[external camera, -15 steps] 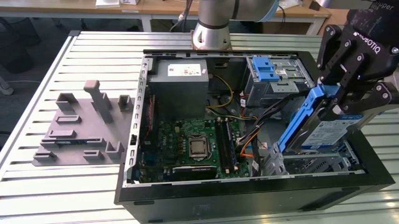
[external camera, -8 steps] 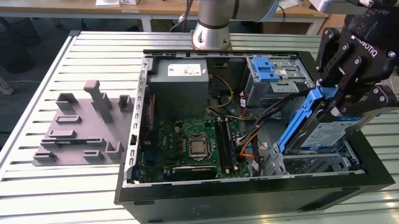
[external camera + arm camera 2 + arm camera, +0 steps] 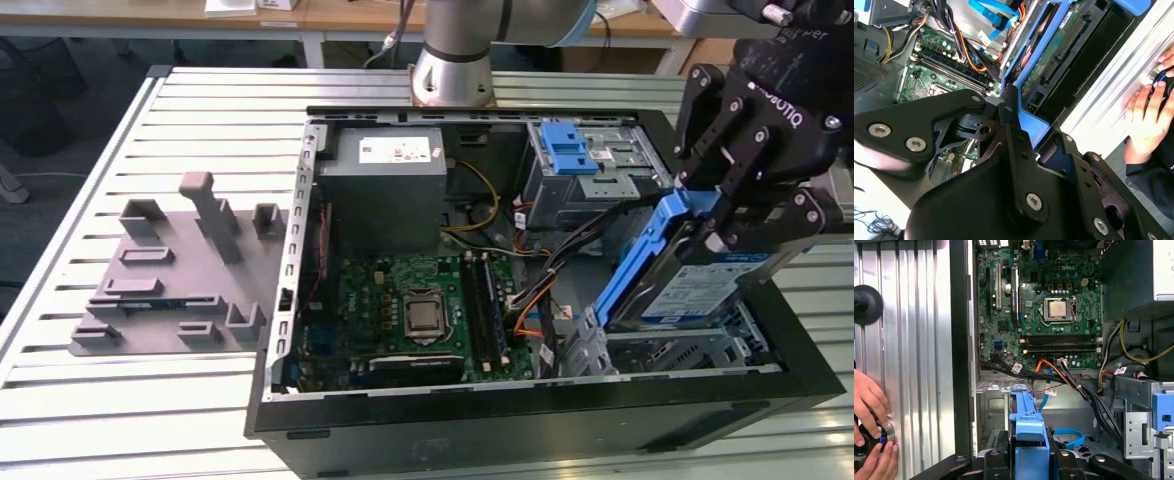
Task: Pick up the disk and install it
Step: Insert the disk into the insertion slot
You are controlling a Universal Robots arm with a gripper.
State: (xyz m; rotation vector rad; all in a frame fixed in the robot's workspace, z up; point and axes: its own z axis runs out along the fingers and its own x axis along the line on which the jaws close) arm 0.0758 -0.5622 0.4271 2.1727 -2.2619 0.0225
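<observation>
Blue-railed disk (image 3: 694, 290) clamped tight in my gripper (image 3: 731, 232), tilted above bay (image 3: 667, 350). I'd square rails with bay walls, ease down slowly, keep off cables (image 3: 577, 250) alongside.

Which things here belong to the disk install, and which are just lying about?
In the job:
disk, tilted over the open case
gripper, shut on the disk
grey bay beneath it

Lying about:
grey moulded fixture, exterior view's left
power supply
motherboard
person's hand
</observation>
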